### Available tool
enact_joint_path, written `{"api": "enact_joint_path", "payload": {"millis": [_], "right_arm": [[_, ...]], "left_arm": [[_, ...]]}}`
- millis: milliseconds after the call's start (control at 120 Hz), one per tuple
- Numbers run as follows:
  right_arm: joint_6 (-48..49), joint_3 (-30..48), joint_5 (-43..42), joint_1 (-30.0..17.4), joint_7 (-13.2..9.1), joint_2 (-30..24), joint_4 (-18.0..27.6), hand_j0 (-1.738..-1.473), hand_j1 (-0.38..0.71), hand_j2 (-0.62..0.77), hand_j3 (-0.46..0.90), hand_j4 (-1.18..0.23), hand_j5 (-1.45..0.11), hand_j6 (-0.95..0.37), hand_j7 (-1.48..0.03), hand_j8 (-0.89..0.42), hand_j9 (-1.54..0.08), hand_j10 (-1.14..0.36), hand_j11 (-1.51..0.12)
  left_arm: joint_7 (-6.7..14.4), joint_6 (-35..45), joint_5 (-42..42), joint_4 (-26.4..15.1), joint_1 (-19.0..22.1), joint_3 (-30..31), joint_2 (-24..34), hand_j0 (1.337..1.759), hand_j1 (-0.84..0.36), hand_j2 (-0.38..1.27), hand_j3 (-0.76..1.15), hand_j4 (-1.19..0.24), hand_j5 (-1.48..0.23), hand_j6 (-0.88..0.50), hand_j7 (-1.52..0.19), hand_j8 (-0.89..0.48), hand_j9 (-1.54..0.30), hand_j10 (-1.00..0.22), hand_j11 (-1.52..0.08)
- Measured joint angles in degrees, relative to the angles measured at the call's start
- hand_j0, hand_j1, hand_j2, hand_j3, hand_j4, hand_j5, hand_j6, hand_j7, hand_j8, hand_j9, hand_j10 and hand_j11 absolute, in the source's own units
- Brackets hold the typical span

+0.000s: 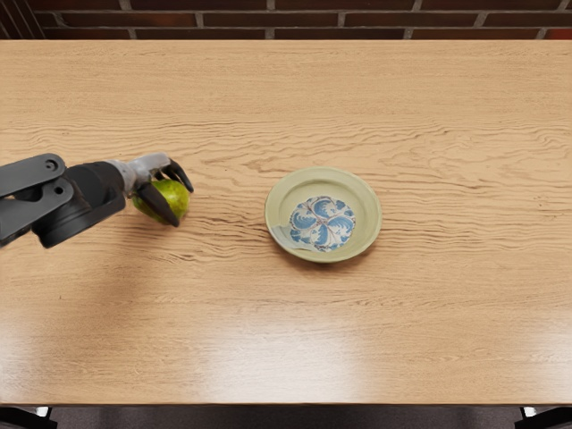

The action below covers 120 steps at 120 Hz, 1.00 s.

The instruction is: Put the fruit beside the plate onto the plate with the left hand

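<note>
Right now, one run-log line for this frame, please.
left hand: shut on green fruit | fruit: left of plate, not on it | right hand: not in view

fruit (175,195): green, with a bit of yellow where the light hits it.
plate (279,202): pale green round the rim; the middle has blue and white swirls.
left hand (154,183): light grey on the back, black on the fingers (159,206).
arm (80,201): dark grey and black, coming in from the left.
table (411,313): light brown wood with thin, wavy darker lines running left to right; a pale shiny patch on the near side.
brick wall (268,18): dark red-brown bricks with grey lines between them, along the far edge.
</note>
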Motion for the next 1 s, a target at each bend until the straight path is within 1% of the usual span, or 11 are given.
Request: {"api": "enact_joint_path", "payload": {"millis": [192, 333, 392, 442, 492, 525, 683, 750, 783, 817, 1000], "right_arm": [[0.0, 0.0, 0.0, 0.0, 0.0, 0.0, 0.0, -1.658, -0.32, 0.00, 0.00, -0.02, -0.03, -0.02, -0.03, -0.02, -0.03, -0.02, -0.03], [0.0, 0.0, 0.0, 0.0, 0.0, 0.0, 0.0, -1.658, -0.32, 0.00, 0.00, -0.02, -0.03, -0.02, -0.03, -0.02, -0.03, -0.02, -0.03], [0.0, 0.0, 0.0, 0.0, 0.0, 0.0, 0.0, -1.658, -0.32, 0.00, 0.00, -0.02, -0.03, -0.02, -0.03, -0.02, -0.03, -0.02, -0.03], [0.0, 0.0, 0.0, 0.0, 0.0, 0.0, 0.0, -1.658, -0.32, 0.00, 0.00, -0.02, -0.03, -0.02, -0.03, -0.02, -0.03, -0.02, -0.03], [0.0, 0.0, 0.0, 0.0, 0.0, 0.0, 0.0, -1.658, -0.32, 0.00, 0.00, -0.02, -0.03, -0.02, -0.03, -0.02, -0.03, -0.02, -0.03], [0.0, 0.0, 0.0, 0.0, 0.0, 0.0, 0.0, -1.658, -0.32, 0.00, 0.00, -0.02, -0.03, -0.02, -0.03, -0.02, -0.03, -0.02, -0.03], [0.0, 0.0, 0.0, 0.0, 0.0, 0.0, 0.0, -1.658, -0.32, 0.00, 0.00, -0.02, -0.03, -0.02, -0.03, -0.02, -0.03, -0.02, -0.03], [0.0, -0.1, 0.0, 0.0, 0.0, 0.0, 0.0, -1.658, -0.32, 0.00, 0.00, -0.02, -0.03, -0.02, -0.03, -0.02, -0.03, -0.02, -0.03], [0.0, -0.1, 0.0, 0.0, 0.0, 0.0, 0.0, -1.658, -0.32, 0.00, 0.00, -0.02, -0.03, -0.02, -0.03, -0.02, -0.03, -0.02, -0.03], [0.0, -0.1, 0.0, 0.0, 0.0, 0.0, 0.0, -1.658, -0.32, 0.00, 0.00, -0.02, -0.03, -0.02, -0.03, -0.02, -0.03, -0.02, -0.03], [0.0, -0.1, 0.0, 0.0, 0.0, 0.0, 0.0, -1.658, -0.32, 0.00, 0.00, -0.02, -0.03, -0.02, -0.03, -0.02, -0.03, -0.02, -0.03]], "left_arm": [[0.0, -4.3, -5.9, 0.2, -0.9, -5.2, -0.4, 1.652, -0.21, 0.19, 0.00, -0.59, -0.80, -0.32, -0.78, -0.22, -0.80, -0.40, -0.79], [0.0, -5.4, -6.8, 0.8, -3.6, -7.3, -3.8, 1.653, -0.21, 0.24, 0.00, -0.58, -0.81, -0.32, -0.80, -0.22, -0.81, -0.41, -0.79], [0.0, -5.5, -6.9, 0.9, -4.4, -7.7, -5.3, 1.654, -0.21, 0.25, 0.00, -0.59, -0.81, -0.34, -0.80, -0.24, -0.81, -0.42, -0.79], [0.0, -5.6, -7.0, 0.9, -4.9, -7.8, -6.4, 1.654, -0.21, 0.30, 0.00, -0.58, -0.81, -0.36, -0.80, -0.25, -0.81, -0.43, -0.79], [0.0, -5.7, -7.0, 1.0, -5.6, -7.8, -8.0, 1.654, -0.20, 0.26, 0.00, -0.58, -0.82, -0.36, -0.80, -0.25, -0.81, -0.43, -0.80], [0.0, -5.8, -7.1, 1.0, -5.7, -7.9, -8.7, 1.654, -0.21, 0.31, 0.00, -0.58, -0.82, -0.37, -0.80, -0.26, -0.81, -0.43, -0.80], [0.0, -5.9, -7.1, 1.0, -6.5, -7.8, -12.7, 1.653, -0.18, 0.21, 0.00, -0.57, -0.84, -0.38, -0.80, -0.27, -0.81, -0.43, -0.80], [0.0, -5.9, -7.1, 1.0, -6.8, -7.8, -14.7, 1.654, -0.18, 0.20, 0.00, -0.57, -0.84, -0.40, -0.81, -0.28, -0.82, -0.42, -0.80], [0.0, -5.9, -7.1, 1.0, -6.8, -7.8, -15.4, 1.653, -0.16, 0.15, 0.00, -0.57, -0.84, -0.39, -0.81, -0.28, -0.82, -0.41, -0.80], [0.0, -5.9, -7.0, 1.1, -6.9, -7.7, -16.3, 1.653, -0.17, 0.18, 0.00, -0.57, -0.84, -0.40, -0.81, -0.28, -0.82, -0.43, -0.79], [0.0, -5.9, -7.0, 1.5, -6.8, -7.4, -19.3, 1.653, -0.19, 0.20, 0.00, -0.57, -0.86, -0.38, -0.83, -0.27, -0.83, -0.39, -0.81]]}}
